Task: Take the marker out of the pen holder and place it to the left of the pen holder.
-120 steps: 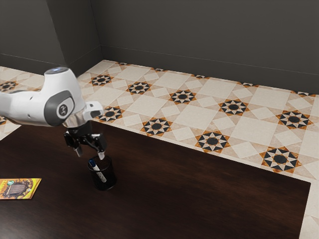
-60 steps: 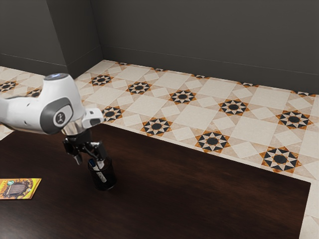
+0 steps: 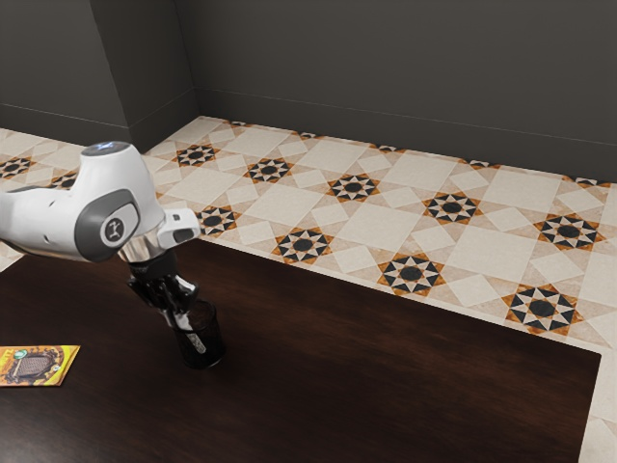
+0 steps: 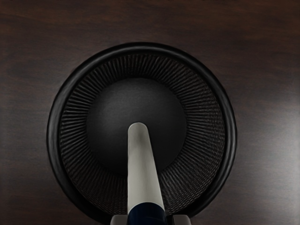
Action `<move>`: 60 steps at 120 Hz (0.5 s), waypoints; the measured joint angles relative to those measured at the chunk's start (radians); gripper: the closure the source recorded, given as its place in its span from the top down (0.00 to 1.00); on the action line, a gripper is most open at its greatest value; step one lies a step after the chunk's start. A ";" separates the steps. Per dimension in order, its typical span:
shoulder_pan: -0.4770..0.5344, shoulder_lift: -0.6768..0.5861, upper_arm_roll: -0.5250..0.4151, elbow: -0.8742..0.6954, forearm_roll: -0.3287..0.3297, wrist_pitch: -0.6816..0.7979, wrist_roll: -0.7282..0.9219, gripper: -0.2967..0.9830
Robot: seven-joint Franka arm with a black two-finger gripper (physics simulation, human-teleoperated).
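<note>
- Fingers [image 3: 181, 319]: closed on the marker [image 4: 140, 173], one on each side of its dark blue section, at the rim of the pen holder [image 3: 214, 352].
- Marker: located in the pen holder, tilted, pale barrel pointing down inside. Its lower end appears to reach the holder's base, though contact is hard to confirm from above.
- Pen holder: black, ribbed inside, round-mouthed, upright on the dark wooden table [image 3: 386, 357].
- Arm [image 3: 116, 207]: white, entering from the exterior view's left, hand above the holder.
- Yellow printed item [image 3: 37, 366]: flat on the table, apart from the holder, toward the exterior view's left.
- Floor [image 3: 328, 241]: pale tile with star patterns in orange and black, beyond the table.
</note>
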 joint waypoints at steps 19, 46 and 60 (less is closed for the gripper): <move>0.000 -0.006 0.001 -0.001 0.010 0.004 -0.009 0.19; 0.027 -0.096 0.000 0.053 0.100 -0.073 -0.027 0.17; 0.035 -0.102 0.001 0.177 0.136 -0.170 -0.030 0.16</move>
